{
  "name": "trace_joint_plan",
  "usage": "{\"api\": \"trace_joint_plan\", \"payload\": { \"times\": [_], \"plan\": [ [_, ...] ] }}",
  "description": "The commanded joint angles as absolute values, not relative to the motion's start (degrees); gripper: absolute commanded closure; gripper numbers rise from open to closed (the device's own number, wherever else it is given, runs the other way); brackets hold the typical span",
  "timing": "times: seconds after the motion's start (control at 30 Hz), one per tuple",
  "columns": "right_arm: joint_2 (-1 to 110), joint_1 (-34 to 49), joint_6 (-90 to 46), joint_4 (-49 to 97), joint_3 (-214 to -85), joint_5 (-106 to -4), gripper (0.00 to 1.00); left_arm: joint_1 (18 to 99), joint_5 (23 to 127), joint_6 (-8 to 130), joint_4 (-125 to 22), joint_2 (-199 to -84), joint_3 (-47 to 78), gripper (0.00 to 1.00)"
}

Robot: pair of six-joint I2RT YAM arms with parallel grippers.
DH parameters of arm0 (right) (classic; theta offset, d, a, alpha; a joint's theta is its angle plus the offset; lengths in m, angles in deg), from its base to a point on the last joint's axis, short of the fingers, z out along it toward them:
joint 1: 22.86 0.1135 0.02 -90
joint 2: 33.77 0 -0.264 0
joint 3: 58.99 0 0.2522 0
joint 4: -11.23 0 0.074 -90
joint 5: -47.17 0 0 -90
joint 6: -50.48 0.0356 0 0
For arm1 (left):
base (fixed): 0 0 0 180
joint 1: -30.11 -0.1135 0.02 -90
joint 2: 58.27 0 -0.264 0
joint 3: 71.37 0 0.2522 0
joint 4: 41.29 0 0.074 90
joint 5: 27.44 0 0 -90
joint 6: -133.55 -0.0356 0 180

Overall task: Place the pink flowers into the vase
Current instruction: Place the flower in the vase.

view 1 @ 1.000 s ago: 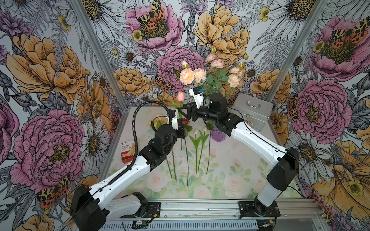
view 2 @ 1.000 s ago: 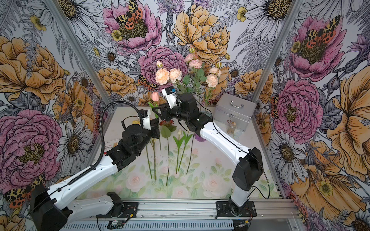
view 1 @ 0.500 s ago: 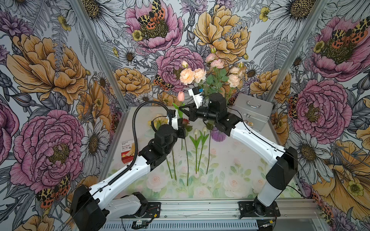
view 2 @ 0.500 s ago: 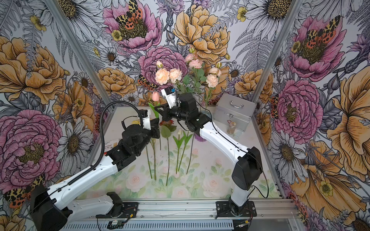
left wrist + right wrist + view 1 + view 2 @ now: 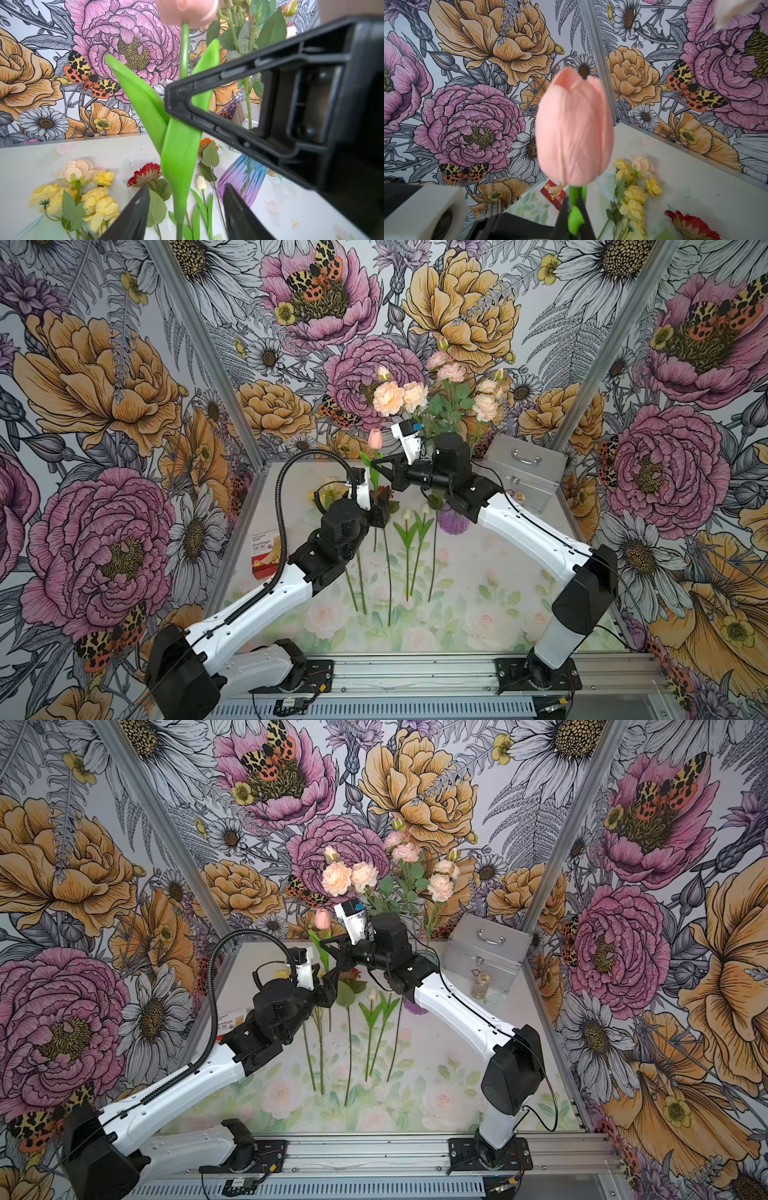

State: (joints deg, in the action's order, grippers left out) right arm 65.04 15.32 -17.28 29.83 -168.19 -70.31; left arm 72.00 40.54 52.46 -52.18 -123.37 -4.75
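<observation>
A pink tulip (image 5: 375, 438) stands upright in the air above the far middle of the table. My right gripper (image 5: 377, 466) is shut on its green stem just below the bud (image 5: 574, 128), the jaws pinching stem and leaf in the right wrist view (image 5: 573, 209). My left gripper (image 5: 381, 497) is lower on the same stem and open; its two fingers stand apart on either side of it (image 5: 186, 188). The vase (image 5: 453, 522), blue fading to purple, stands behind the right arm and holds several pink flowers (image 5: 388, 398). In the left wrist view the vase (image 5: 243, 176) is close by.
A silver case (image 5: 523, 472) sits at the back right with a small clear jar (image 5: 481, 986) in front of it. White tulips (image 5: 413, 531), yellow flowers (image 5: 93, 199), a red bloom (image 5: 145, 174) and loose stems lie on the table. A red box (image 5: 264, 556) is by the left wall.
The right gripper has closed on the tulip stem, and the left gripper has then opened off it. The tulip and both arms have stayed nearly in place.
</observation>
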Motion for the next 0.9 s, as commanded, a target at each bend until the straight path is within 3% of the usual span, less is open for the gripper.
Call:
{"api": "trace_joint_plan", "payload": {
  "times": [0.0, 0.03, 0.07, 0.87],
  "plan": [
    [63.7, 14.5, -17.7, 28.4, -168.5, -69.5, 1.00, 72.4, 40.6, 52.6, -51.4, -122.3, -6.0, 0.12],
    [63.4, 14.2, -17.8, 28.4, -168.4, -69.1, 1.00, 72.3, 40.6, 52.7, -51.4, -122.0, -6.3, 0.02],
    [62.9, 13.9, -18.2, 28.4, -168.1, -68.5, 1.00, 72.3, 40.6, 52.7, -51.6, -121.7, -6.6, 0.01],
    [46.3, 0.0, -34.9, 41.0, -167.9, -51.1, 1.00, 69.8, 35.8, 55.5, -60.5, -107.5, -15.2, 0.01]
  ]
}}
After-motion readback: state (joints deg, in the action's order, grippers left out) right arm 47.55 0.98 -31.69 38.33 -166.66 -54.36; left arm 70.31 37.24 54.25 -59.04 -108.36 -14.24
